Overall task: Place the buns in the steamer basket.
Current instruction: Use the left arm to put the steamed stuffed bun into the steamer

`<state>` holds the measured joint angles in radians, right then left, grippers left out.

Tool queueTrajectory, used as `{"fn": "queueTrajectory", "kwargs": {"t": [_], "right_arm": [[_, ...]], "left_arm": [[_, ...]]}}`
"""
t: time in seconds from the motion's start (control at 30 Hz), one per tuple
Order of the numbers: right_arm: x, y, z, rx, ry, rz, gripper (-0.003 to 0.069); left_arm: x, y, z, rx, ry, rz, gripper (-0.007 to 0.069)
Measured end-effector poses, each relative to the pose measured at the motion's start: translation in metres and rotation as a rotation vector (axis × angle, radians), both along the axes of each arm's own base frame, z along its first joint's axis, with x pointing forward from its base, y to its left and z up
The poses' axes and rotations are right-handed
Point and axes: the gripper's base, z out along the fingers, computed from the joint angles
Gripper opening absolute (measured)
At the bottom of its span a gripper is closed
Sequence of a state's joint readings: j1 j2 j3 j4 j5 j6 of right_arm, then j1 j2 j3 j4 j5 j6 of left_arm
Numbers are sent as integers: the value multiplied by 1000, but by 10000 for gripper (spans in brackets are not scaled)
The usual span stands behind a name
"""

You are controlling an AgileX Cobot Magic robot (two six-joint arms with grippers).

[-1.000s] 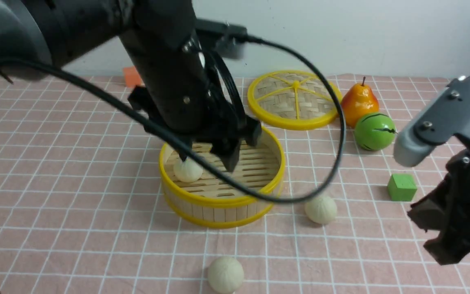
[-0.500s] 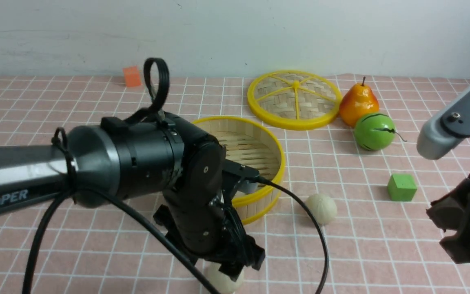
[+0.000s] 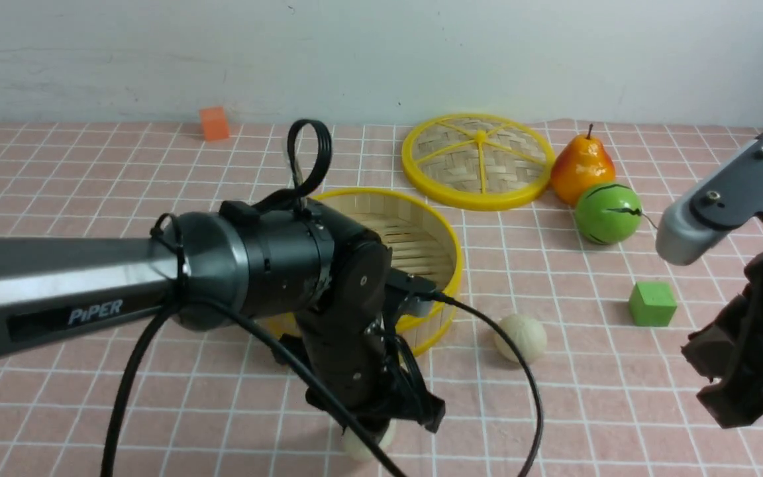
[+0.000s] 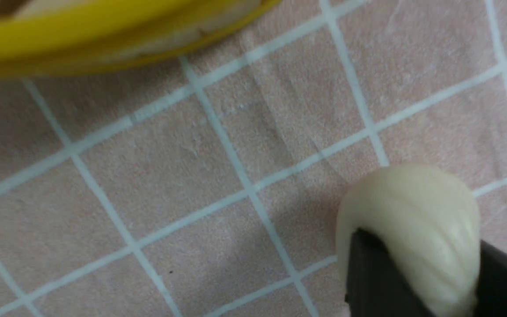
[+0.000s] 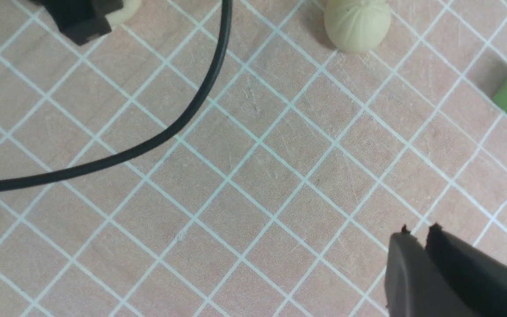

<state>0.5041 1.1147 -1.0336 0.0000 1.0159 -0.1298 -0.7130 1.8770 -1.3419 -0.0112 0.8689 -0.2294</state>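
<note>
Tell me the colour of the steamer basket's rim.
The rim is yellow; it shows best in the front view.

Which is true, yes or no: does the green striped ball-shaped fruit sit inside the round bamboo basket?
No, the fruit rests on the table beside the orange pear.

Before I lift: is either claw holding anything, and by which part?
The left claw is still closing on the near bun from opposite sides, its top left showing between the fingers. The right claw holds nothing.
</note>
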Motion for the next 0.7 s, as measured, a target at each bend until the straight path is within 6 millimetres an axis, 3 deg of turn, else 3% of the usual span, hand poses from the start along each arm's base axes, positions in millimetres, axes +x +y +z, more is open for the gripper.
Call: {"fn": "queueTrajectory", "kwargs": {"t": [0.03, 0.13, 0.27, 0.37, 0.43, 0.53, 0.7], "right_arm": [[0, 0, 0, 0, 0, 0, 63], [0, -1, 0, -9, -5, 0, 63], [1, -2, 0, -24, -13, 0, 63], [1, -2, 0, -30, -17, 0, 67], [1, -2, 0, -31, -18, 0, 69], [2, -2, 0, -30, -20, 0, 73], [1, -2, 0, -32, -17, 0, 77]], "left_arm": [[3, -2, 9, 3, -12, -5, 89], [11, -6, 30, 8, -54, -16, 10], [37, -4, 80, -21, -202, 2, 1], [58, 5, 96, -62, -267, 52, 1], [74, 12, 97, -82, -292, 86, 1], [96, 17, 81, -87, -289, 126, 6], [114, 14, 31, -42, -208, 141, 86]]}}
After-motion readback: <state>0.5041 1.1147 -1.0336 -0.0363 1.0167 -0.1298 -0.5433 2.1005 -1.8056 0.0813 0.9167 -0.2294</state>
